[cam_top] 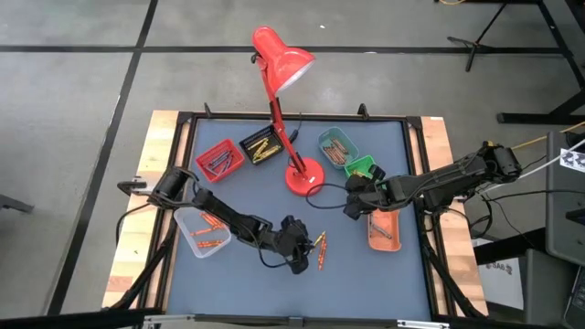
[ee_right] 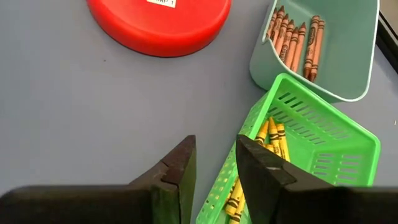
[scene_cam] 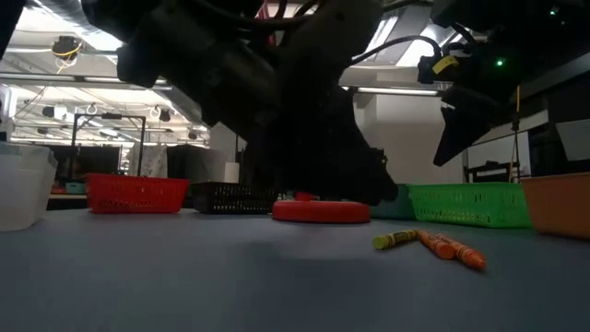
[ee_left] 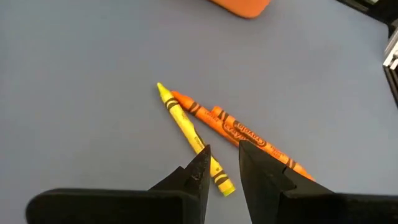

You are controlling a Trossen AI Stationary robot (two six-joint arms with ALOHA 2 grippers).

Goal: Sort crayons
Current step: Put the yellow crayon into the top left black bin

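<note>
Three loose wax crayons, one yellow paper-wrapped stick [ee_left: 189, 138] and two orange ones [ee_left: 239, 132], lie touching on the blue-grey table mat [cam_top: 366, 274], just beyond the left gripper [ee_left: 221, 168]. Seen from above, they lie at its 3 o'clock, long axes roughly 1-to-7. Its fingers stand slightly parted, empty. The right gripper [ee_right: 214, 165], likewise parted and empty, hovers at the green mesh basket [ee_right: 323, 140], well apart; the left arm is nearer.

From above I get even, bright light; the red lamp [cam_top: 281, 64] casts only a soft shadow on the mat [cam_top: 238, 201] beside its base. At table height, both arms are dark, blurred silhouettes against glaring ceiling strips [scene_cam: 37, 78].
</note>
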